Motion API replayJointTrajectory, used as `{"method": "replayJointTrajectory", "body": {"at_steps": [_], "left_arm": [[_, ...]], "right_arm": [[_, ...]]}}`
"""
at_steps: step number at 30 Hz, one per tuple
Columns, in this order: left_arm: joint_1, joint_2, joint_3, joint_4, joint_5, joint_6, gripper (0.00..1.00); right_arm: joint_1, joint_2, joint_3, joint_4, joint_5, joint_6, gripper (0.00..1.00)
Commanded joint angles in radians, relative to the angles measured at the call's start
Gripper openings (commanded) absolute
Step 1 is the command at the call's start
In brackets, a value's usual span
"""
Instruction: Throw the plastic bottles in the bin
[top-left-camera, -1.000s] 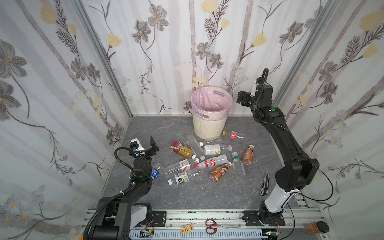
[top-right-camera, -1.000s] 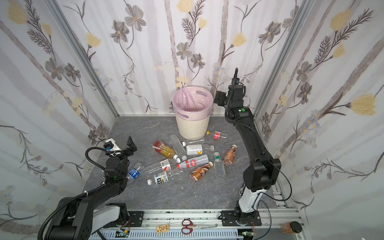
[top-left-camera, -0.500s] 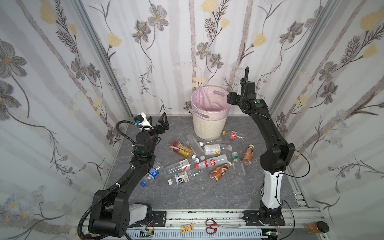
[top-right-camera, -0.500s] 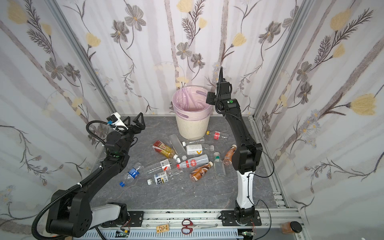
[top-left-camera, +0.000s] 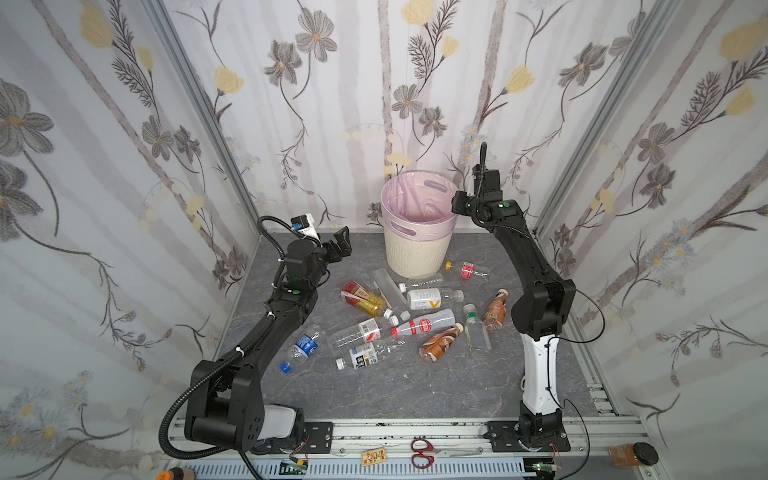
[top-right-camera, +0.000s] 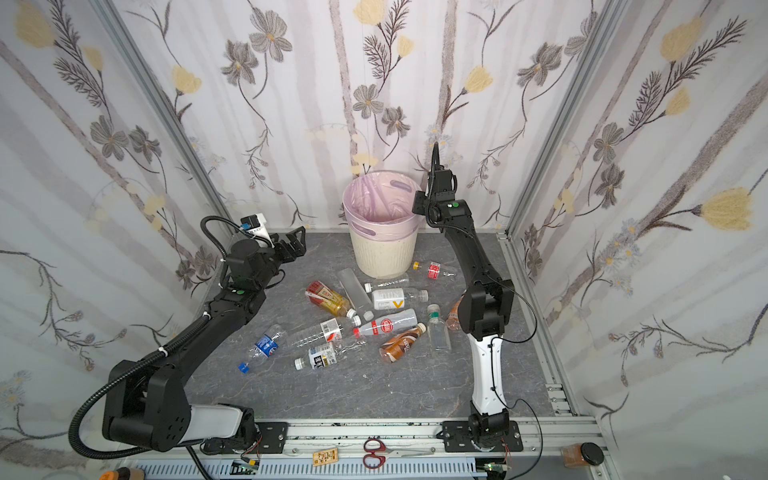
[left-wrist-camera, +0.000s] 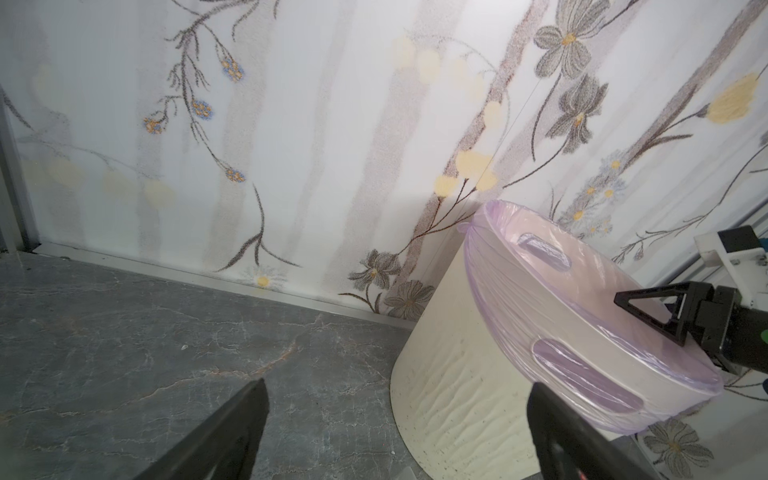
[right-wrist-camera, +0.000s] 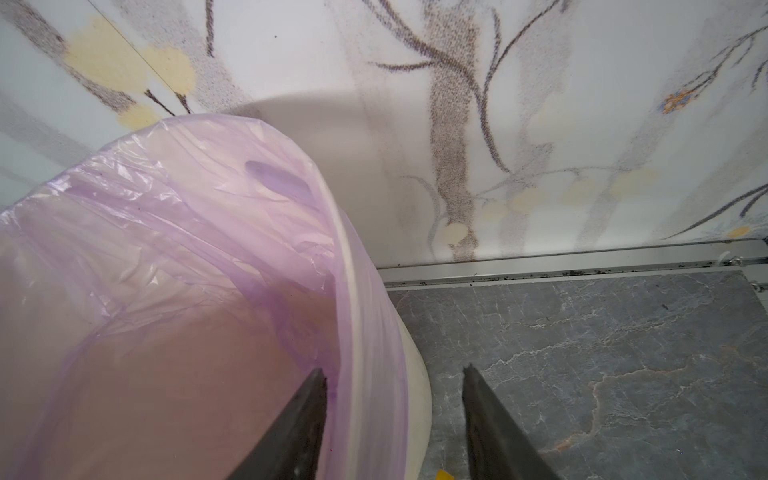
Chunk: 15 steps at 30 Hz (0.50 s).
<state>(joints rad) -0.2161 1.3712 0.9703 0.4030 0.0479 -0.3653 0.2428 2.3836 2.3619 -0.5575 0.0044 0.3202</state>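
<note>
The bin (top-left-camera: 415, 253) (top-right-camera: 382, 257), cream with a pink liner, stands upright at the back of the grey floor. My right gripper (top-left-camera: 457, 205) (right-wrist-camera: 394, 368) sits at its right rim (right-wrist-camera: 361, 311), one finger inside against the liner and one outside, partly open around the rim. Several plastic bottles lie loose in front of the bin. Among them are an amber one with a red label (top-left-camera: 361, 297), a white-labelled one (top-left-camera: 428, 299), a brown one (top-left-camera: 440, 343) and a blue-labelled one (top-left-camera: 305, 345). My left gripper (top-left-camera: 341, 245) (left-wrist-camera: 397, 386) hangs open and empty, left of the bin (left-wrist-camera: 457, 374).
Floral walls close in the back and both sides. A small red-labelled bottle (top-left-camera: 467, 269) lies right of the bin's foot, and another brown bottle (top-left-camera: 496, 309) next to the right arm's elbow. Scissors (top-left-camera: 422, 453) rest on the front rail.
My right arm swung left to the bin and its jaws narrowed around the rim. My left arm rose from beside the blue-labelled bottle back and to the right, staying open.
</note>
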Motion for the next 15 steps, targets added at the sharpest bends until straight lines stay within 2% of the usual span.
{"method": "replayJointTrajectory", "body": {"at_steps": [1,6,10,15], "left_arm": [[0.0,0.032,0.07,-0.073,0.061,0.005,1.0],[0.001,0.11,0.219,-0.201,0.089,-0.039,1.0],[0.0,0.105,0.235,-0.201,0.107,-0.031,1.0],[0.0,0.078,0.222,-0.202,0.069,-0.015,1.0]], "right_arm": [[0.003,0.009,0.007,0.008,-0.003,-0.023,0.41],[0.012,0.008,0.007,0.013,-0.018,-0.01,0.28],[0.019,0.009,0.008,0.027,-0.029,0.005,0.22],[0.032,0.006,0.007,0.066,-0.047,0.047,0.16]]}}
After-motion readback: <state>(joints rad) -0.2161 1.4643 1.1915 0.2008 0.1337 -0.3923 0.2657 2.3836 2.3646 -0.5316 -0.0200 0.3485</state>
